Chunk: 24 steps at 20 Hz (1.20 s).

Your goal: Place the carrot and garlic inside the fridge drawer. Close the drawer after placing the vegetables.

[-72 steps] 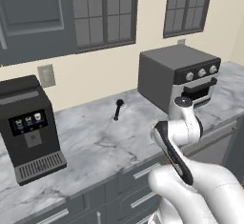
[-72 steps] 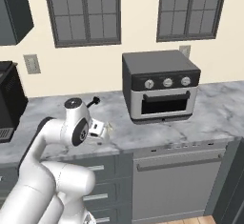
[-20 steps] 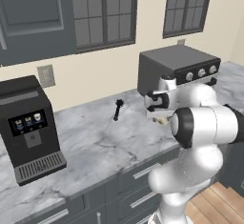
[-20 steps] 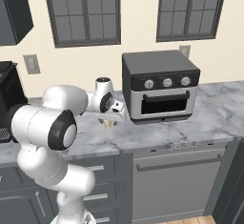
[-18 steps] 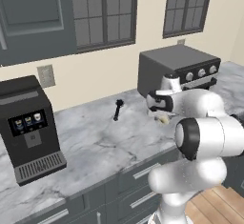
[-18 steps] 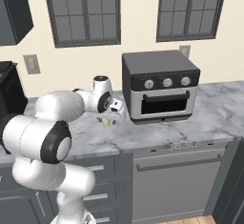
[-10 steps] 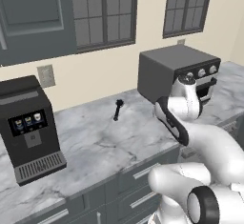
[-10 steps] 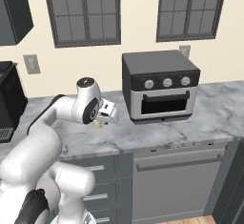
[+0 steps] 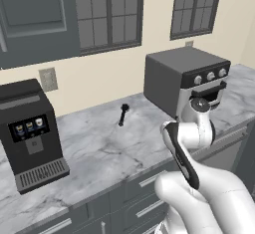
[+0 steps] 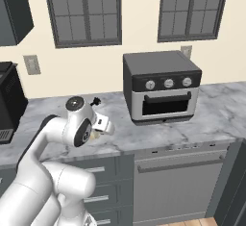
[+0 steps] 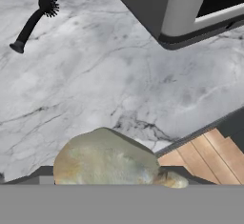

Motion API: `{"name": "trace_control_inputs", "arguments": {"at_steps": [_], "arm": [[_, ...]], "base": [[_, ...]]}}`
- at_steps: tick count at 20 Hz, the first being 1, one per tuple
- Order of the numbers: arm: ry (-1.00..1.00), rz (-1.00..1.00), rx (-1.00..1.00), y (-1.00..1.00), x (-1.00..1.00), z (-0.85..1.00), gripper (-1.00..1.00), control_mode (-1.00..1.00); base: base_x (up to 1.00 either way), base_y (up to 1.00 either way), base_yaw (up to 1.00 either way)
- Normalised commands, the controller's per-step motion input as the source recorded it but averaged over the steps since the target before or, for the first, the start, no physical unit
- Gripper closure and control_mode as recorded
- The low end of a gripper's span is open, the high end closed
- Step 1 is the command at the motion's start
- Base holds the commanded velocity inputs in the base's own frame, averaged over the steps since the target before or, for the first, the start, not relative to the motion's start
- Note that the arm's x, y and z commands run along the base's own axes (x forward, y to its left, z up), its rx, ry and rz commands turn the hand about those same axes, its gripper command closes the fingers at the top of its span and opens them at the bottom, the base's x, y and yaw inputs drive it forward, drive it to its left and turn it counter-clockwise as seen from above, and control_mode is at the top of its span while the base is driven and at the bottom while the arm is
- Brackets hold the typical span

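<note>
The garlic (image 11: 106, 160), a pale cream bulb, sits right at the bottom of the hand view between the gripper's fingers. In the right base view my gripper (image 10: 99, 128) hangs over the front part of the marble counter (image 10: 144, 136), left of the oven, shut on the garlic (image 10: 94, 135), which peeks out below the hand. In the left base view the white wrist (image 9: 199, 109) stands in front of the oven and covers the fingers. The carrot and the fridge drawer are out of view.
A dark toaster oven (image 10: 161, 85) stands on the counter to the right of the hand. A black brush (image 11: 31, 22) lies farther back. A black coffee machine (image 9: 30, 133) sits at the far left. A dishwasher front (image 10: 178, 182) and wooden floor (image 11: 209, 151) lie below the counter edge.
The arm has swung round and folded; the hand has drifted a little left and down, away from the oven, with the garlic still in its grip.
</note>
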Motion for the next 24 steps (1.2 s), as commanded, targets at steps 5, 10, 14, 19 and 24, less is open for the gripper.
{"name": "trace_control_inputs", "arguments": {"at_steps": [5,10,14,19,24], "arm": [[0.00,0.00,0.00,0.00,0.00,0.00,1.00,1.00],[0.00,0.00,0.00,0.00,0.00,0.00,1.00,1.00],[0.00,0.00,0.00,0.00,0.00,0.00,1.00,1.00],[0.00,0.00,0.00,0.00,0.00,0.00,1.00,1.00],[0.00,0.00,0.00,0.00,0.00,0.00,1.00,1.00]], "base": [[0.00,0.00,0.00],[0.00,0.01,0.00],[-0.73,0.08,0.00],[-1.00,0.11,0.06],[-0.79,0.08,0.15]]}}
